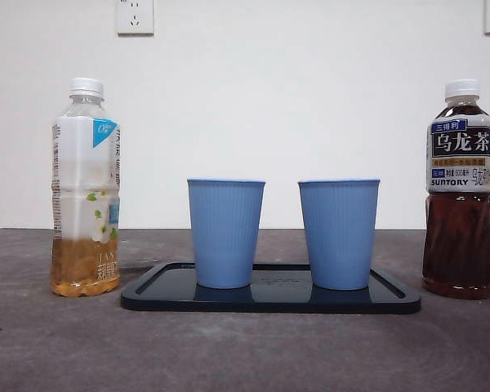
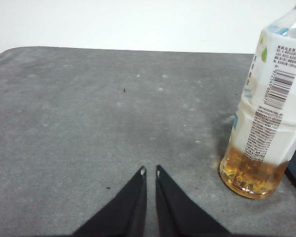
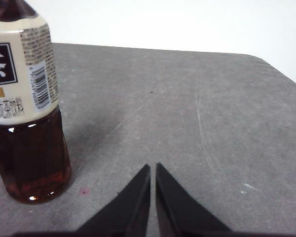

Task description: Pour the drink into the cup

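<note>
1. Dark oolong tea bottle (image 1: 461, 189), white-capped and nearly full, is being shown upright on the grey table (image 1: 245, 351); in the right wrist view the same bottle (image 3: 27, 108) is standing near the right gripper (image 3: 153, 168), off to one side of the jaw tips and apart from them.
2. Right gripper jaws are being held together, only a thin slit being seen between the tips, with nothing clamped; bare table (image 3: 187, 108) is lying ahead of them.
3. Pale tea bottle (image 1: 85, 189), white-capped and filled only in its lowest part with amber liquid, is being shown upright at the opposite end of the table; in the left wrist view this bottle (image 2: 266, 113) is standing near the left gripper (image 2: 150, 170), to one side of the tips and not touching them.
4. Left gripper jaws are likewise being held together, a narrow gap alone being visible, and nothing is being gripped.
5. Two blue ribbed cups (image 1: 225, 233) (image 1: 338, 233) are being shown upright and side by side, apart from each other, on a dark flat tray (image 1: 269, 300) lying between the two bottles; whether anything is inside the cups cannot be told.
6. Neither gripper is being seen in the front view, and the cups are appearing in neither wrist view.
</note>
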